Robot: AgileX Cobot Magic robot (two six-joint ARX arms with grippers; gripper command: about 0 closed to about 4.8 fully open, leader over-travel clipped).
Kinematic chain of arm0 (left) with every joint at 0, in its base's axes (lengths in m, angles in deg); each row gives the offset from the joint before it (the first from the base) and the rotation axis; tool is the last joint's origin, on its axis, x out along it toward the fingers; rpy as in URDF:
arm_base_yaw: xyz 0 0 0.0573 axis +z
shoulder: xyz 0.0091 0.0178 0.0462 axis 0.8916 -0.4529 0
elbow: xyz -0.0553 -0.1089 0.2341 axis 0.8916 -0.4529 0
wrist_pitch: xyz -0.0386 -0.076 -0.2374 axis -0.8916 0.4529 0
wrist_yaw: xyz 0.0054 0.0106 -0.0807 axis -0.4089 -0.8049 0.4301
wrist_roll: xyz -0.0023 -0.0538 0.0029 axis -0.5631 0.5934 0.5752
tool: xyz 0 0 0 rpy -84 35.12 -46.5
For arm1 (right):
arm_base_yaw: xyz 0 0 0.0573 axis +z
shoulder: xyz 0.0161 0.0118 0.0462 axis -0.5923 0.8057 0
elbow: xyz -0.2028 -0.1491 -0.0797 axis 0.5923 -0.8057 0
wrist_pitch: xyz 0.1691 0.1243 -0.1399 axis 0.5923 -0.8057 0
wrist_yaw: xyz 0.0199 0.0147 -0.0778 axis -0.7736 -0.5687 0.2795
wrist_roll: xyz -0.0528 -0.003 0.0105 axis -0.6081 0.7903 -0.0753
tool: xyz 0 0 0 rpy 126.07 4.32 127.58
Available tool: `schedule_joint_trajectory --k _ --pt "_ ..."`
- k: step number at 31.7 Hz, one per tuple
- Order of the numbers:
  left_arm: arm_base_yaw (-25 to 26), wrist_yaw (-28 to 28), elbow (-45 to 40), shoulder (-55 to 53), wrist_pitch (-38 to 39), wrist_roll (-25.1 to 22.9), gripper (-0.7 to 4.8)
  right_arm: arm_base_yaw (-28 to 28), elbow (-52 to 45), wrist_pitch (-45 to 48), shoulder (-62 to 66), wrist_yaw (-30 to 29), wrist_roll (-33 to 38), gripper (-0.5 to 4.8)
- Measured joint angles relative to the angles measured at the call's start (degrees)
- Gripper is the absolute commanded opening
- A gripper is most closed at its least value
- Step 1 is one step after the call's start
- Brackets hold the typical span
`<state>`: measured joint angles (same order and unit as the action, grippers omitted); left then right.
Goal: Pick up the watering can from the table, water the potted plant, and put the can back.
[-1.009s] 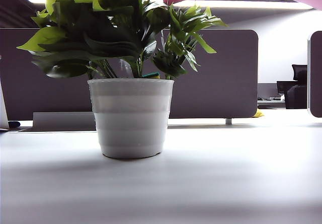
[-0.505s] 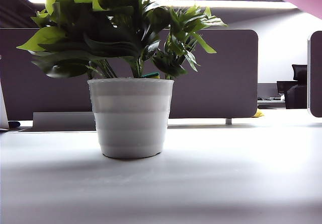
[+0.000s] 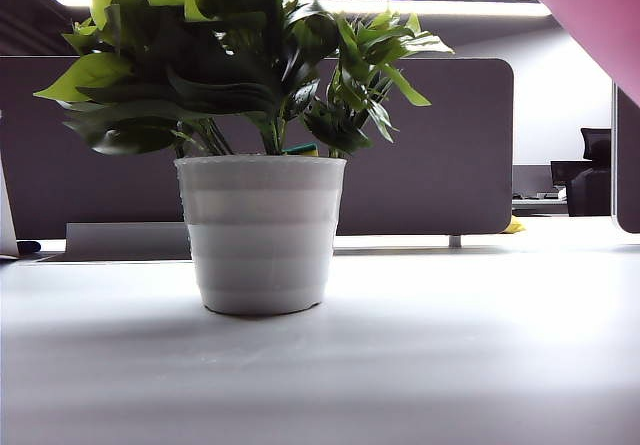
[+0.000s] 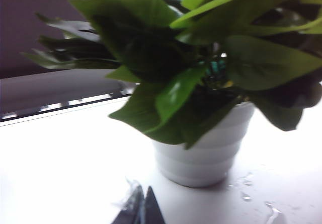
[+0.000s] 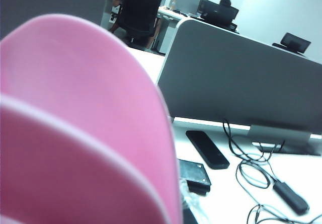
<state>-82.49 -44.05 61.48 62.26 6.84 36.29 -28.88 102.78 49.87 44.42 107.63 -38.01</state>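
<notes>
Beside left gripper, jaws pressed together: potted plant, droplets on surface; watering can aloft, right jaws' state untellable, return pending.

Can is smooth pink plastic with a satin finish, no texture visible. Pot is white, ribbed, matt; the leaves have a waxy gloss and look plastic. Table is smooth matt white-grey, with glossy wet drops beside the pot's base.
</notes>
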Motion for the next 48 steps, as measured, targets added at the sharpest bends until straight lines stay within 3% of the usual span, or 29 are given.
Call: schedule_joint_trajectory --k 6,14,23,36,48 --pt "7.9 0.2 0.0 0.0 0.0 0.0 -0.05 -2.2 -5.7 2.3 -3.3 1.1 6.7 -0.06" --pt "19.3 0.1 0.0 0.0 0.0 0.0 -0.05 -11.7 -16.9 15.7 -3.3 -1.1 17.2 -0.06" --pt "22.9 0.1 0.0 0.0 0.0 0.0 -0.05 -21.7 -27.2 38.2 12.5 -10.8 25.9 -0.06" --pt "22.7 0.1 0.0 0.0 0.0 0.0 -0.05 -19.5 -24.3 82.9 49.0 -15.5 26.3 -0.06" --pt "22.6 0.1 0.0 0.0 0.0 0.0 -0.05 -12.1 -14.3 82.7 63.7 -16.3 20.3 -0.06"
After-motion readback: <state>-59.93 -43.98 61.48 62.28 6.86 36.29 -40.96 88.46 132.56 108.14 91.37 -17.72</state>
